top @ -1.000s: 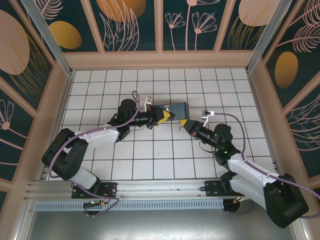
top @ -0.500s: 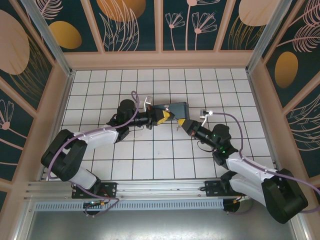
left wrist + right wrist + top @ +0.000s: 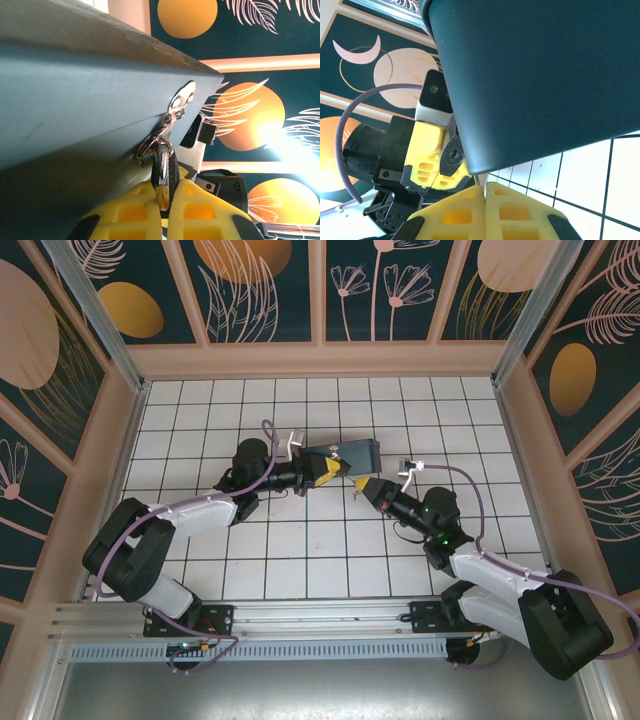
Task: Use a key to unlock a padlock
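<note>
While both arms point in at the box just past mid-floor, left gripper sits at its 9 o'clock end and right gripper at its 6 o'clock. The tips are near each other but apart. Box is dark grey-blue, on the white tiled floor.

Left wrist view:
- Yellow fingers are pinched on the padlock, with its dark body clamped between the pads.
- The shiny shackle sticks out of the grip at 12 o'clock.
- The shackle is looped through a ring on the silver hasp at the box edge, so the padlock is on the box.
- The box wall takes up the 9 to 12 o'clock part of this view.

Right wrist view:
- Its own jaws are fully together, pads touching.
- A thin metal sliver pokes out of the seam at 12 o'clock. That's the key, with very little of it visible.
- The key tip is right under the box's rounded lower corner.
- The padlock's round end face, with a slot in it, is at 10 o'clock from the key, clamped in the left gripper.
- The key is near that face. I can't tell if they touch.

Top view: padlock and key are too small to make out between the yellow tips.
</note>
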Motion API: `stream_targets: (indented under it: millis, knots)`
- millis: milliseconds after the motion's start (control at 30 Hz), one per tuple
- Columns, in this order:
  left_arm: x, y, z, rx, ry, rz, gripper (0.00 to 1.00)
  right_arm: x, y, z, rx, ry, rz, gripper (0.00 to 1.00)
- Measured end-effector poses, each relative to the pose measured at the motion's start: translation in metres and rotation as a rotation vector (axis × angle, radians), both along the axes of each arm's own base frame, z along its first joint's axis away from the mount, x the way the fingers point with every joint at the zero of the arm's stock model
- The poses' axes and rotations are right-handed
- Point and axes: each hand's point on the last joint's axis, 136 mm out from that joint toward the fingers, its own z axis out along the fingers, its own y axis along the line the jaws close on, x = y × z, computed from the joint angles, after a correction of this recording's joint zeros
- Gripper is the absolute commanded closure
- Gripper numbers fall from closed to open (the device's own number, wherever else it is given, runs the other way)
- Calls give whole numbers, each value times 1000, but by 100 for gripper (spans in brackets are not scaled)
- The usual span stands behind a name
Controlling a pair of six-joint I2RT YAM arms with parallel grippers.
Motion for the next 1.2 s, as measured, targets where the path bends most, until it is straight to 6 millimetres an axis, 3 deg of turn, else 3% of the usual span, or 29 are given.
stream_targets:
  millis: [433,1000,1200]
  knots:
    - [2,1,1,-6,-4,6,95,-1,-2,11,22,-32,-5,100]
    - [3,1,2,-9,-9,6,95,5,1,8,40,-22,-13,100]
    - [3,1,0,-2,-9,8,95,5,0,20,48,-52,-14,100]
